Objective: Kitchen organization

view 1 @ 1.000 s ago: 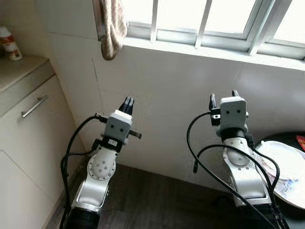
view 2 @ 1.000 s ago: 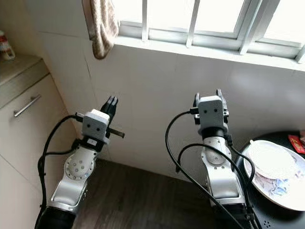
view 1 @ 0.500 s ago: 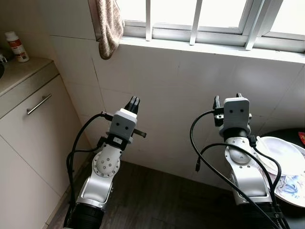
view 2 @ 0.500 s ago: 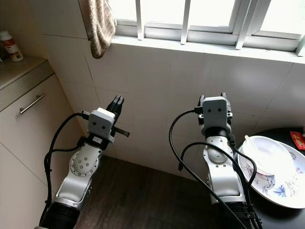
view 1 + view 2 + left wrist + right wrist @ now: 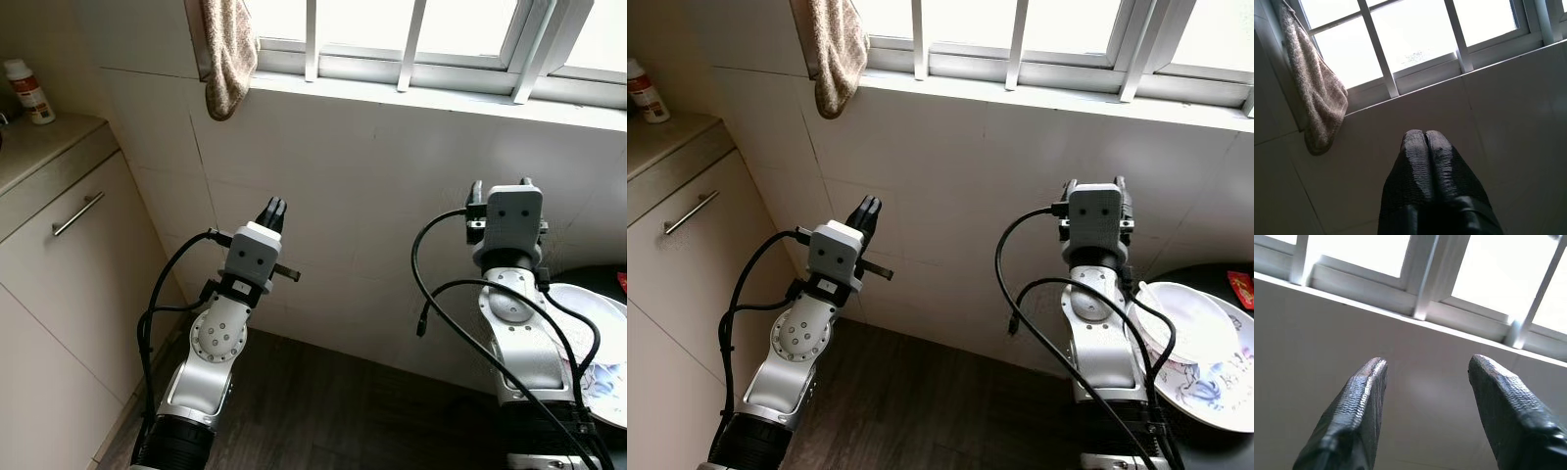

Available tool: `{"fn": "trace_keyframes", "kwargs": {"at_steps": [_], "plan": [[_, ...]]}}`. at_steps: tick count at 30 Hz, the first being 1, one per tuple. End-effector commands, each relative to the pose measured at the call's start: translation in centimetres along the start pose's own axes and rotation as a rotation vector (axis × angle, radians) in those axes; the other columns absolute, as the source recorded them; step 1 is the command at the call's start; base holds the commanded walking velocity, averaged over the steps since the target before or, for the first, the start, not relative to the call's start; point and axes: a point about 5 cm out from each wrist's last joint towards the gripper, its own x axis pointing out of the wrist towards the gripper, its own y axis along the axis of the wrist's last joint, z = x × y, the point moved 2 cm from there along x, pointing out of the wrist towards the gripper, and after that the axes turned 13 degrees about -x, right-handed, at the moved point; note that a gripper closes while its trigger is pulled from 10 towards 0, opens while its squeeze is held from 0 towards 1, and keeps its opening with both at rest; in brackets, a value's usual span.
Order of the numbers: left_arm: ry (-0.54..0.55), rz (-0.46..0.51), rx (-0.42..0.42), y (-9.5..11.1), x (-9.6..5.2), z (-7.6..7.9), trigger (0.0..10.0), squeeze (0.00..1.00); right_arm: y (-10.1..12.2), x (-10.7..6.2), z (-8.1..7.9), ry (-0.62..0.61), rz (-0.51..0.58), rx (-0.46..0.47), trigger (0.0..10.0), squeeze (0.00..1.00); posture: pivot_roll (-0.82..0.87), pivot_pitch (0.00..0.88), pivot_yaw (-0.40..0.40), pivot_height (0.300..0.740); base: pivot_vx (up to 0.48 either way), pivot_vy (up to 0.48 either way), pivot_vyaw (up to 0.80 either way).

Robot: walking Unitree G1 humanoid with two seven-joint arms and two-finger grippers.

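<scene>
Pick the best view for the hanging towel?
Left wrist view: the towel shows nearly full length, draped from the window ledge. Both eye views crop its top at the frame edge. The right wrist view looks at wall and window instead.

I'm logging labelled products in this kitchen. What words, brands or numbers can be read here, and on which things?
None can be read.
Small white bottle with a red-orange label on the beige cabinet counter: print too small and blurred.
Small red packet by the white patterned plate: too small to read.
</scene>
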Motion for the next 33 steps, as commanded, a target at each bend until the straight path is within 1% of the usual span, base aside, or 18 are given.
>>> {"fn": "trace_keyframes", "kwargs": {"at_steps": [1,3,4,6,7,9,10,14,15,16,17,18,20,25,27,29,31,33], "plan": [[-0.001,0.003,-0.001,0.0,0.1,0.0,10.0,0.0,0.1,0.5,0.9,-0.04,0.008,-0.009,10.0,0.0,-0.08,0.0,-0.039,0.74,0.0,0.0,0.0],[0.0,0.001,0.001,0.0,0.0,-0.1,10.0,0.0,-0.6,1.4,3.2,-0.113,-0.009,-0.029,10.0,0.0,-0.09,0.0,-0.036,0.74,0.0,0.0,0.0],[0.0,0.001,0.001,0.0,0.0,-0.1,10.0,0.0,-0.6,1.4,3.2,-0.113,-0.009,-0.029,10.0,0.0,-0.09,0.0,-0.036,0.74,0.0,0.0,0.0],[-0.001,0.001,0.002,-0.1,0.0,0.0,10.0,0.0,-1.5,1.8,5.4,-0.189,-0.043,-0.035,10.0,0.0,-0.08,0.0,-0.037,0.74,0.0,0.0,0.0],[-0.003,0.0,0.002,-0.1,0.0,0.0,10.0,0.0,-1.9,1.7,5.9,-0.208,-0.059,-0.032,10.0,0.0,-0.08,0.0,-0.036,0.74,0.0,0.0,0.0],[-0.004,0.0,0.002,-0.1,0.0,0.0,10.0,0.0,-2.3,1.6,6.2,-0.221,-0.072,-0.027,10.0,0.0,-0.08,0.0,-0.036,0.74,0.0,0.0,0.0],[-0.004,0.0,0.002,-0.1,0.0,0.0,10.0,0.0,-2.3,1.6,6.2,-0.221,-0.072,-0.027,10.0,0.0,-0.08,0.0,-0.036,0.74,0.0,0.0,0.0],[-0.012,-0.004,0.004,-0.2,-0.1,0.2,10.0,0.0,-2.2,0.7,3.4,-0.114,-0.07,0.0,10.0,0.0,-0.07,0.0,-0.035,0.74,0.0,0.0,0.0],[-0.012,-0.005,0.005,-0.2,-0.1,0.2,10.0,0.0,-2.2,0.7,3.0,-0.093,-0.069,0.005,10.0,0.0,-0.07,0.0,-0.035,0.74,0.0,0.0,0.0],[-0.012,-0.005,0.005,-0.2,-0.1,0.2,10.0,0.0,-2.2,0.7,3.0,-0.093,-0.069,0.005,10.0,0.0,-0.07,0.0,-0.035,0.74,0.0,0.0,0.0],[-0.015,-0.008,0.005,-0.3,-0.1,0.1,10.0,0.0,-2.0,0.0,0.3,0.045,-0.061,0.021,10.0,0.0,-0.08,0.0,-0.03,0.74,0.0,0.0,0.0],[-0.015,-0.008,0.005,-0.3,-0.1,0.1,10.0,0.0,-2.0,0.0,0.3,0.045,-0.061,0.021,10.0,0.0,-0.08,0.0,-0.03,0.74,0.0,0.0,0.0],[-0.023,-0.011,0.003,-0.3,0.1,0.2,10.0,0.0,-1.8,-0.7,-1.8,0.152,-0.052,0.033,10.0,0.0,-0.09,0.0,-0.023,0.74,0.0,0.0,0.0],[-0.043,-0.014,-0.006,-0.4,0.4,0.7,10.0,0.0,-1.5,-0.8,-1.8,0.161,-0.046,0.036,10.0,0.0,-0.1,0.0,-0.009,0.74,0.0,0.0,0.0],[-0.056,-0.022,-0.015,-0.5,0.5,0.9,10.0,0.0,-2.0,-0.9,-1.0,0.143,-0.064,0.013,10.0,0.0,-0.13,0.0,0.018,0.74,0.0,0.0,0.0],[-0.056,-0.022,-0.015,-0.5,0.5,0.9,10.0,0.0,-2.0,-0.9,-1.0,0.143,-0.064,0.013,10.0,0.0,-0.13,0.0,0.018,0.74,0.0,0.0,0.0],[-0.073,-0.028,-0.023,-0.7,0.7,1.3,10.0,0.0,-2.6,-1.1,0.1,0.104,-0.09,-0.009,10.0,0.0,-0.16,0.0,0.039,0.74,0.0,0.0,0.0],[-0.084,-0.027,-0.031,-0.7,1.1,1.5,10.0,0.0,-3.0,-1.2,0.9,0.069,-0.106,-0.025,10.0,0.0,-0.16,0.0,0.042,0.74,0.0,0.0,0.0]]}}
